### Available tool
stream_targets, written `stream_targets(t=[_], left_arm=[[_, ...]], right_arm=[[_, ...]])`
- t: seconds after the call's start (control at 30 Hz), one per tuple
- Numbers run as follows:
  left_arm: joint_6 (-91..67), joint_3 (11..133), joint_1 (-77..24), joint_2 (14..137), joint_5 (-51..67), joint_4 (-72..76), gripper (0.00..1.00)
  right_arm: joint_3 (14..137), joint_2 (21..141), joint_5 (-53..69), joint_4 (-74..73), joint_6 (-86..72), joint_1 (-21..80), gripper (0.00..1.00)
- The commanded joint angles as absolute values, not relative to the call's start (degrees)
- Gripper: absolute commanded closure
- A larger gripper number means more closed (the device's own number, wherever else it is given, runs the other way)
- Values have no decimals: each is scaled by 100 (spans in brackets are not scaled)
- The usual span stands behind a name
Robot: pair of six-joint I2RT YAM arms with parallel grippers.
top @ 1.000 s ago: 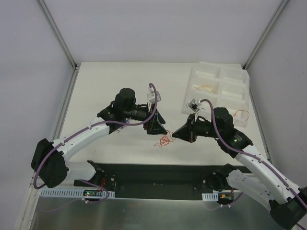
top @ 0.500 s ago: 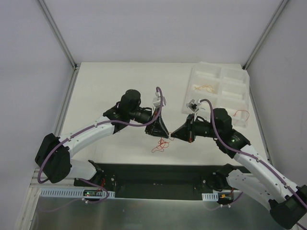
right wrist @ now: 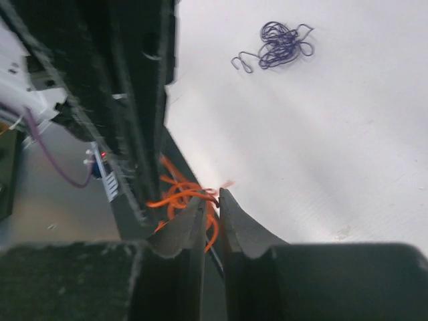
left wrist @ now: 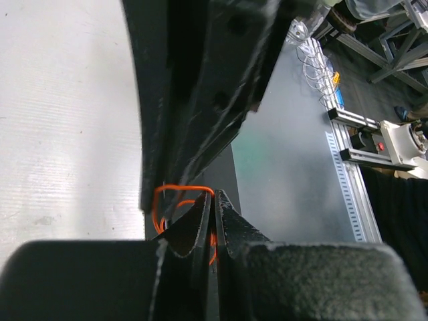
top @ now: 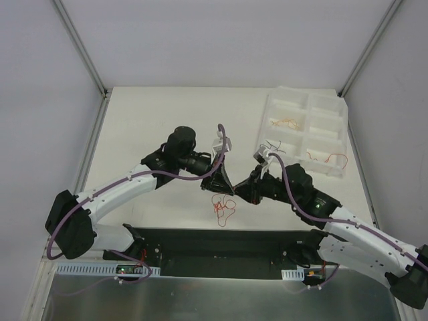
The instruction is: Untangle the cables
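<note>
The cables show as a small knot of orange and red strands just below the two meeting grippers, near the table's front edge. My left gripper is shut on an orange loop of that knot; its tips press together. My right gripper faces it from the right, its jaws parted by a narrow gap. Orange strands bunch at its left fingertip, and one hooks into the gap. A separate purple-blue curl lies loose on the table beyond.
A white compartmented tray stands at the back right, with an orange strand and a red strand in its compartments. The black base plate runs along the near edge under both arms.
The left gripper has moved toward the near edge and shut on the orange strands. The right gripper has shifted left and down, and its jaws have parted slightly. The knot now sits lower.
</note>
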State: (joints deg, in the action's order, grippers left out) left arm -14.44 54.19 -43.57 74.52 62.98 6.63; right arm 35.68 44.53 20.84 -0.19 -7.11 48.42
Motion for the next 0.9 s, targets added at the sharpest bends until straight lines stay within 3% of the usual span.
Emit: stream_targets(t=[0.0,0.23,0.57,0.87], left_arm=[[-1564,5643,-4465,7102,6583,791,100],[-1661,5555,-4491,6961,6557,791,100],[-2196,5625,-4491,6882,6425,1141,100],[-3225,5423,-4491,6812,6618,2443,100]], right_arm=[[3069,4394,459,1201,-650,5255,82],[2725,4474,79,2171,-642,5633,68],[2348,3429,465,1502,-474,5669,42],[2092,3295,440,2732,-949,5678,37]])
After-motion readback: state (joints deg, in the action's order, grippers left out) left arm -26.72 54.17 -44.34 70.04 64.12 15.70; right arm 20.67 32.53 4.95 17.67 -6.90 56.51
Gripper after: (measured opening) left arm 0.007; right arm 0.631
